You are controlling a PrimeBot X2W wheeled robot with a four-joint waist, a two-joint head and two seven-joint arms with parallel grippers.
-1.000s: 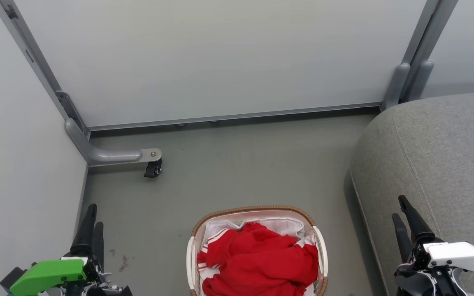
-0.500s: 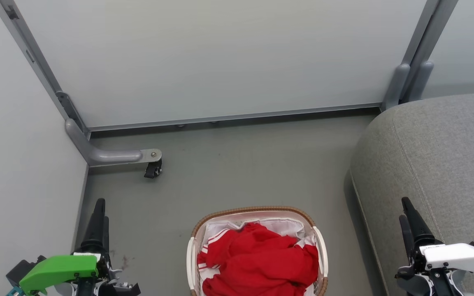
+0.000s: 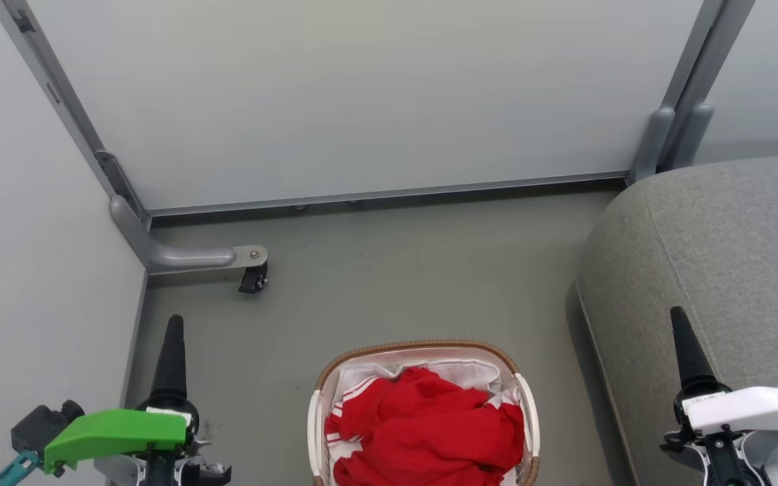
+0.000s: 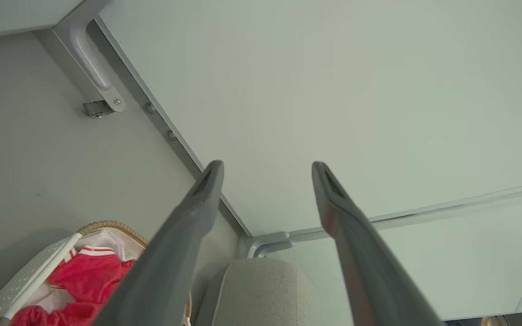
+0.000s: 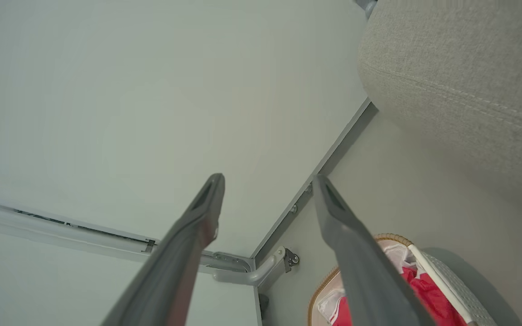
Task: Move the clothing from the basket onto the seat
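No legible text, brand, number or sign found. Small white label [image 3: 699,399] at base of right hand [image 3: 681,324], just behind the fingers: dark print, too small to read. White tag [image 3: 159,410] at base of left hand [image 3: 174,327]: print not discernible.

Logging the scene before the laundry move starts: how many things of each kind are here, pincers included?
Basket: 1
Red clothing heap: 1 (separate garments cannot be told)
Seat: 1
Caster wheel: 1
Pincers: 2 (left pincer, right pincer, both open)
Total: 6
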